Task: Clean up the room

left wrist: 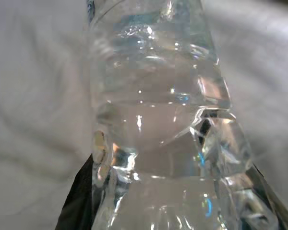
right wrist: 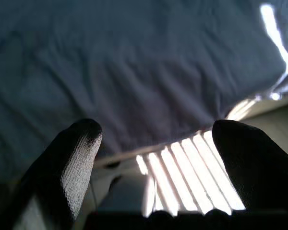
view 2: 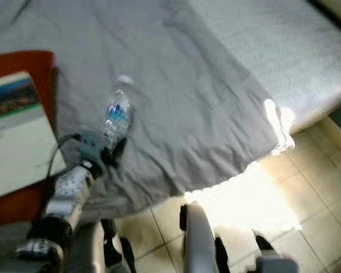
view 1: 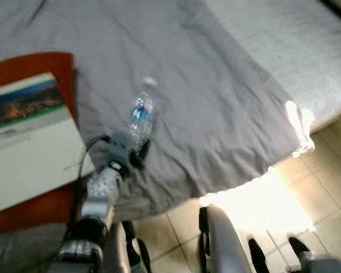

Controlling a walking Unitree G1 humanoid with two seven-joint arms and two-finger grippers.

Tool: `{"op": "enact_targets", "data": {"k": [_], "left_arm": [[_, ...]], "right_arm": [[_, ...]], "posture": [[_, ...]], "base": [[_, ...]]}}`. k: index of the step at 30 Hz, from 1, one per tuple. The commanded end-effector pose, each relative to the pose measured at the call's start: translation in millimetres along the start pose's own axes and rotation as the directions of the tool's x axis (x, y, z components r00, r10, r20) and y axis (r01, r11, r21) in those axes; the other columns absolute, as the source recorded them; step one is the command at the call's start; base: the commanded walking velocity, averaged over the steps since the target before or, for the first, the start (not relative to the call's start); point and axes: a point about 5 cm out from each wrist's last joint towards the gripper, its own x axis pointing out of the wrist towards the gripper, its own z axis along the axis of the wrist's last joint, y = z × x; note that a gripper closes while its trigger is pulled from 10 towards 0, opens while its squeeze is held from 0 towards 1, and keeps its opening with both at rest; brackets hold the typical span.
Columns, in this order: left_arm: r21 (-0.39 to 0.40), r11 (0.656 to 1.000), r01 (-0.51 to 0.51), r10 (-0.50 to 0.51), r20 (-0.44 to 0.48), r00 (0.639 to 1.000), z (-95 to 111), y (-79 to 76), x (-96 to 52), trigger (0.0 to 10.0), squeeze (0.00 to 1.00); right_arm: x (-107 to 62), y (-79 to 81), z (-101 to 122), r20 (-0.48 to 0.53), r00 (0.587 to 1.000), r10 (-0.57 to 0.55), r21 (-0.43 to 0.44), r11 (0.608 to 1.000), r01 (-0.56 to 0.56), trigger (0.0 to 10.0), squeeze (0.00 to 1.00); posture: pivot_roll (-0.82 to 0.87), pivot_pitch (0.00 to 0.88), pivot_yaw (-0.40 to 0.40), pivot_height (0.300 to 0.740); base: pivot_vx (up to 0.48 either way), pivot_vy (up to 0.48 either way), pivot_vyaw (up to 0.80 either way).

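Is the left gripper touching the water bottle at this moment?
Touching. In the left wrist view the water bottle sits between the left gripper's black jaws, its clear plastic crumpled where they press. The left eye view shows its base at the gripper.

a clear plastic water bottle [view 1: 141,120] with a blue label and white cap stood gripped in the left gripper [view 1: 133,152], its base between the fingers.

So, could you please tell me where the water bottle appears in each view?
Left eye view: bottle left of centre, above the grey sheet.
Right eye view: bottle further left, same sheet.
Left wrist view: bottle close up, in the left gripper.
Right wrist view: sheet and right gripper, no bottle.
Shared landmark: the sheet.
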Motion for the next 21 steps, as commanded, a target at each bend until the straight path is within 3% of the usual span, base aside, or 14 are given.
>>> {"op": "enact_targets", "data": {"k": [1,3,5,6,8,12,13,14,15,17,21], "left_arm": [[0.012,0.999,0.033,-0.034,0.071,0.997,17.8,-5.0,-5.4,0.0,0.00],[0.022,0.999,0.037,-0.039,0.083,0.996,18.6,-13.6,-19.2,0.0,0.00],[0.035,0.999,0.025,-0.028,0.086,0.996,19.2,-14.4,-24.9,0.0,0.00],[0.050,0.998,-0.037,0.033,0.078,0.996,16.3,-7.9,-32.7,0.0,0.00],[0.054,0.996,-0.067,0.063,0.076,0.995,16.9,-4.5,-37.8,0.0,0.00],[0.034,0.977,-0.209,0.209,-0.004,0.978,6.3,5.1,-78.1,0.0,0.00],[0.040,0.971,-0.235,0.236,-0.026,0.971,3.2,6.1,-87.1,9.7,0.00],[0.040,0.971,-0.235,0.236,-0.026,0.971,3.2,6.1,-87.1,9.7,0.00],[0.057,0.950,-0.307,0.311,-0.111,0.944,-14.8,9.1,-107.0,10.0,0.00],[0.046,0.941,-0.334,0.337,-0.150,0.929,-25.3,8.8,-114.0,10.0,0.00],[0.018,0.951,-0.310,0.309,-0.160,0.938,-28.7,1.0,-106.6,10.0,0.00]], "right_arm": [[6.2,-3.9,-10.3,-0.034,0.999,-0.029,0.019,0.999,0.030,10.0,0.00],[24.9,-6.8,-9.3,0.006,0.999,-0.037,0.024,0.999,0.036,10.0,0.00],[30.8,-8.1,-9.6,0.016,0.999,-0.038,0.020,0.999,0.038,10.0,0.00],[47.1,-10.3,-12.8,0.031,0.999,-0.038,0.019,0.999,0.037,10.0,0.00],[51.9,-10.4,-12.8,0.039,0.998,-0.038,0.020,0.999,0.037,10.0,0.00],[75.3,-4.8,-7.5,0.090,0.996,-0.002,0.001,1.000,0.002,10.0,0.00],[77.7,-3.0,-6.0,0.103,0.995,0.015,0.005,1.000,-0.015,10.0,0.00],[77.7,-3.0,-6.0,0.103,0.995,0.015,0.005,1.000,-0.015,10.0,0.00],[85.0,-0.8,-5.4,0.111,0.993,0.032,0.028,0.999,-0.035,10.0,0.00],[90.2,-0.4,-6.7,0.107,0.994,0.032,0.049,0.998,-0.038,10.0,0.00],[97.6,-1.4,-9.2,0.102,0.994,0.041,0.049,0.998,-0.046,10.0,0.00]], "posture": [[-0.12,0.045,0.020,0.599],[-0.07,0.000,0.018,0.599],[-0.07,0.000,0.018,0.599],[-0.02,0.000,0.005,0.599],[-0.02,0.000,0.005,0.599],[0.03,0.000,-0.021,0.599],[0.03,0.000,-0.021,0.603],[0.03,0.000,-0.021,0.603],[0.05,0.000,-0.036,0.612],[0.05,0.000,-0.038,0.620],[0.06,0.000,-0.040,0.642]], "base": [[0.000,0.000,0.00],[0.000,0.000,0.00],[0.000,0.000,0.00],[0.000,0.000,0.00],[0.000,0.000,0.00],[0.000,0.000,0.00],[0.000,0.000,-0.46],[0.000,0.000,-0.46],[0.000,0.000,-0.41],[0.000,0.000,-0.21],[0.000,0.000,0.00]]}}
